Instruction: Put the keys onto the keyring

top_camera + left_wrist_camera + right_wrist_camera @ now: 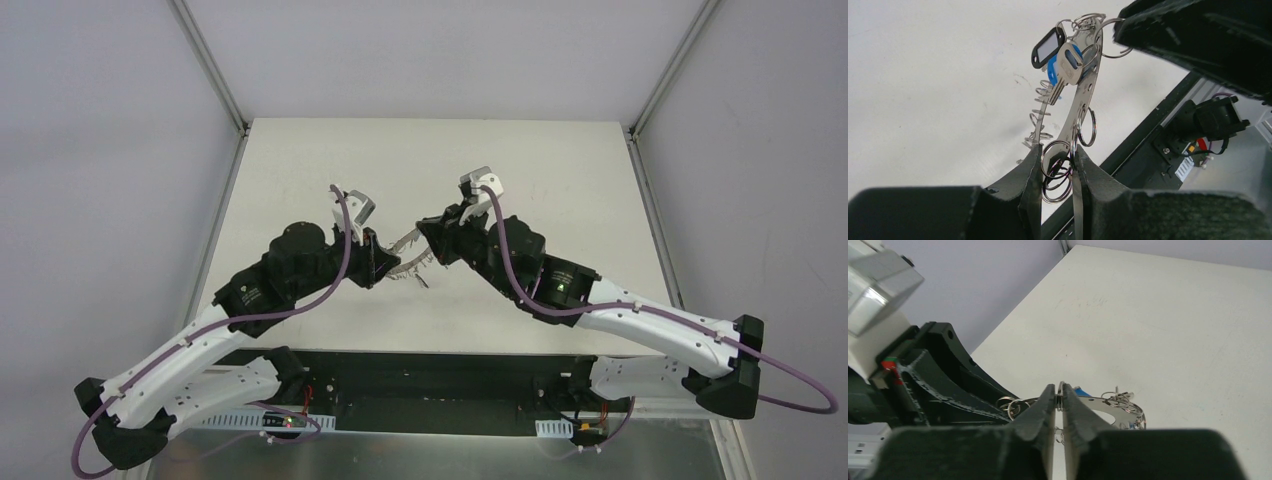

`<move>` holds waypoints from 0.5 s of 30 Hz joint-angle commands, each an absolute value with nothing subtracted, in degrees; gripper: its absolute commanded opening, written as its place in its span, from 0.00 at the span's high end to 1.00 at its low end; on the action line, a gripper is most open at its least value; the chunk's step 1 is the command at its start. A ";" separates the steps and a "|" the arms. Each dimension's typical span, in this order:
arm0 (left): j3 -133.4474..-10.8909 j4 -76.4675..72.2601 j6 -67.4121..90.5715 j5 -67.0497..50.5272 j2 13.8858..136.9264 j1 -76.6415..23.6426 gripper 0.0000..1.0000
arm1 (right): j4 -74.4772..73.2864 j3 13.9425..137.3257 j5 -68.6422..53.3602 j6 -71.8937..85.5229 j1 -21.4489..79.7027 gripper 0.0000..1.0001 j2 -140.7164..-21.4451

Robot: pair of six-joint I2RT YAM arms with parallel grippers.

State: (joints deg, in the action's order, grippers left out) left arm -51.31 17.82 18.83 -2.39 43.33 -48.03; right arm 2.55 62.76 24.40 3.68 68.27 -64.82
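Keyring [1082,95] hung in the air between the two arms, clear of the worktop [440,160]. It was a flat silvery hoop fringed with little wire loops. One key [1066,65] and a blue tag dangled near its upper end, beside a black-framed tag [1049,46]. The left end effector [1058,167] pinched the lower end among the loops. The right end effector [1060,399] was pressed together on a loop at the other end.
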 commanded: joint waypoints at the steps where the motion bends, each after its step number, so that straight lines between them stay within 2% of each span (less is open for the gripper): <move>1: -53.83 16.41 19.89 1.14 45.44 -48.08 1.00 | 3.22 63.11 23.49 8.00 65.12 0.83 -60.40; 3: -54.39 16.10 20.27 1.84 46.85 -48.14 1.00 | 1.77 62.25 22.30 9.83 63.09 0.68 -59.58; 6: -55.57 16.09 20.82 2.74 49.51 -48.09 1.00 | 0.36 60.24 21.52 11.47 60.35 0.53 -57.74; 15: -58.04 13.79 19.86 5.26 59.73 -47.69 1.00 | -4.52 52.71 20.14 15.59 53.00 0.38 -51.30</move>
State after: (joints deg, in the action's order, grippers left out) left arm -54.35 18.61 19.97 2.59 56.58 -48.01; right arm -2.26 55.02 21.52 12.38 55.09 -53.54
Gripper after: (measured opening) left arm 0.197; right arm 0.592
